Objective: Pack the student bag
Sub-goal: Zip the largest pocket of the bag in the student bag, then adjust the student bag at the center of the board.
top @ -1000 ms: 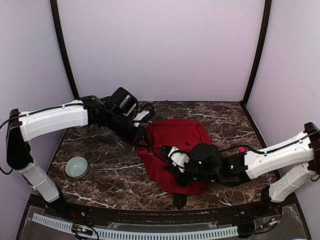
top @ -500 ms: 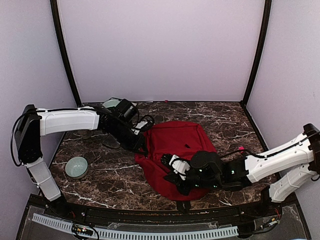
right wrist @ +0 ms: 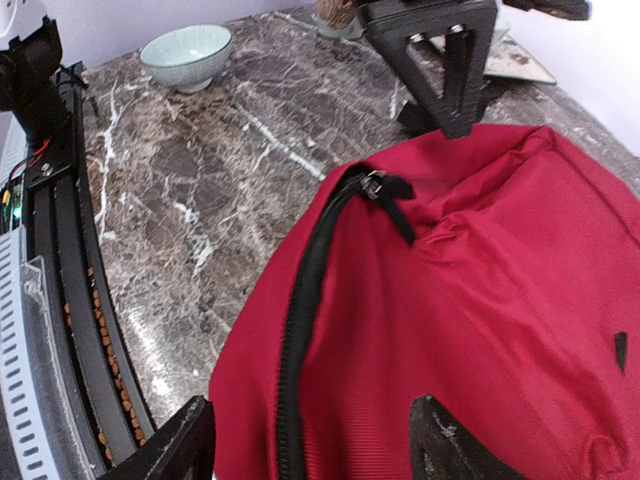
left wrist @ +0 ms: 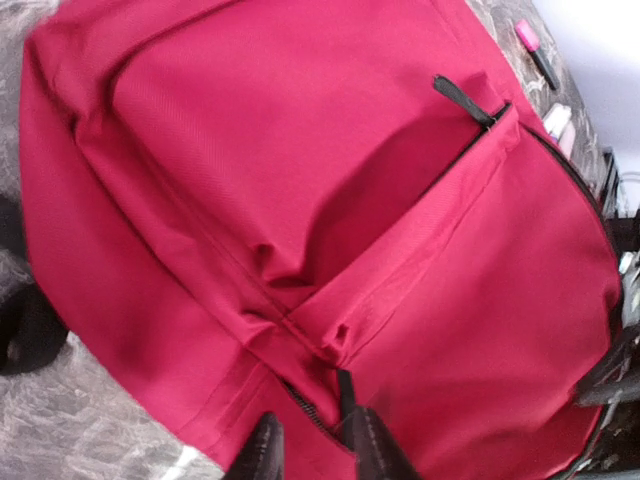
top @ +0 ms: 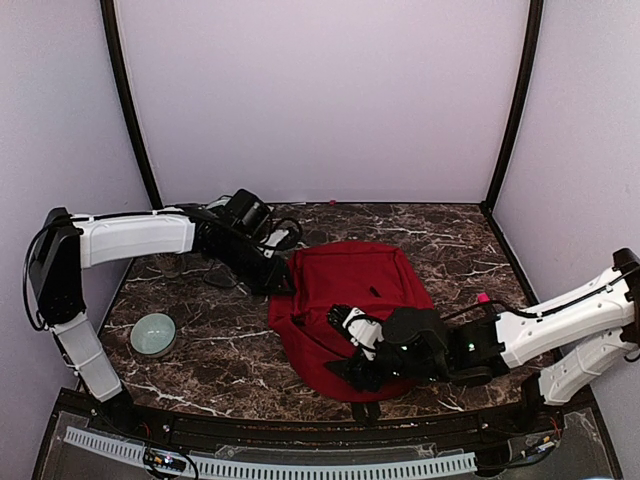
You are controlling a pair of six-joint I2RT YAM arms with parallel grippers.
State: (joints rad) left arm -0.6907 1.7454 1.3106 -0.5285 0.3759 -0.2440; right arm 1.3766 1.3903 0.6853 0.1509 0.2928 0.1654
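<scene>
Red student bag point(top: 350, 290) lying flat at middle of bench point(top: 210, 350), left fingers point(left wrist: 262, 450) narrowly parted at its far-left corner, black zipper pull point(left wrist: 344, 395) below them, right fingers point(right wrist: 455, 440) spread wide over its near zipped edge

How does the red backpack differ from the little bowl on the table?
The student bag is large, red, soft fabric, slumped mid-table; the bowl is small, pale green, upright near the left front corner. Both rest on the marble table.
</scene>
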